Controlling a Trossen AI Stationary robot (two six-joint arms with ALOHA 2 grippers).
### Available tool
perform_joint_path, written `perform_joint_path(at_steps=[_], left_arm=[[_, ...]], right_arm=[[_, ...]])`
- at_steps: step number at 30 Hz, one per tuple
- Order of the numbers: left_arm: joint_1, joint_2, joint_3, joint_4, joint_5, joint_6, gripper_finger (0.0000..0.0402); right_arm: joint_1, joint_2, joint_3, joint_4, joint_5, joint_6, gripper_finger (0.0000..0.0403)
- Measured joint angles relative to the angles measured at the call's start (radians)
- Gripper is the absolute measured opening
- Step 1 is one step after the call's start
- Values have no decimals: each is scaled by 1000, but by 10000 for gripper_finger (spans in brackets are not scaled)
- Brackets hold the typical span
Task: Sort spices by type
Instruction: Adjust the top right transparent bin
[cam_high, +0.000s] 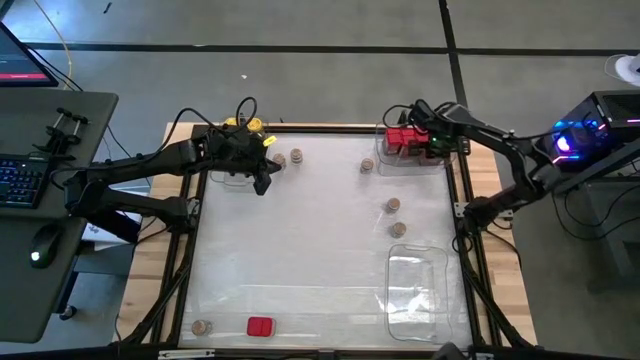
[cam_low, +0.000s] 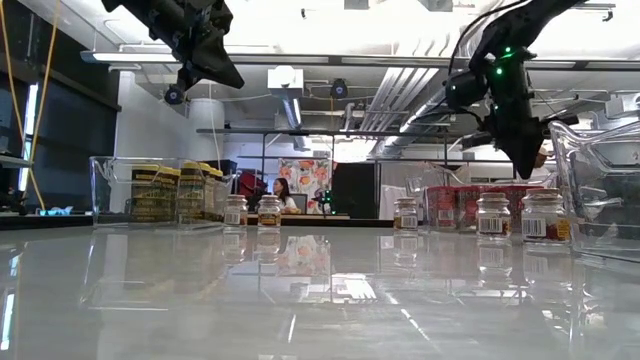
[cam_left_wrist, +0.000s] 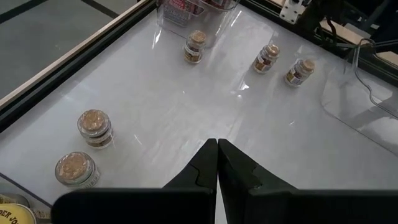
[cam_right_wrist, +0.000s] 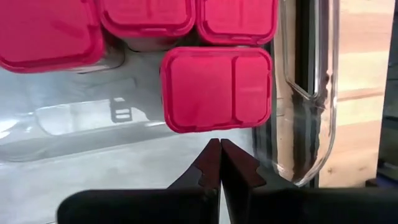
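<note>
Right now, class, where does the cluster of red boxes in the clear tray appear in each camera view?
High view: the red boxes sit at the table's far right corner.
Low view: right of centre, behind the jars.
Left wrist view: at the far side, cut off by the picture's edge.
Right wrist view: their lids show large in the upper part of the picture.
Shared landmark: the clear tray holding them.

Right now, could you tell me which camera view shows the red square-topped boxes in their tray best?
The right wrist view: the red boxes show large in its upper part, from above. The high view shows a small red cluster; the low view shows them side-on, far off; the left wrist view catches only an edge.
</note>
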Motion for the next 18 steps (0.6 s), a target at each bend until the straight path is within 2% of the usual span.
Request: perform_joint_path(at_steps=[10, 15, 18], left_arm=[[-1, 0, 0, -7, 0, -16, 0], [-1, 0, 0, -7, 0, -16, 0], [-1, 0, 0, -7, 0, -8, 0]], right_arm=[[-1, 25, 0, -49, 0, -24, 0], [-2, 26, 0, -128, 70, -23, 0], [-2, 26, 0, -127, 73, -27, 0]])
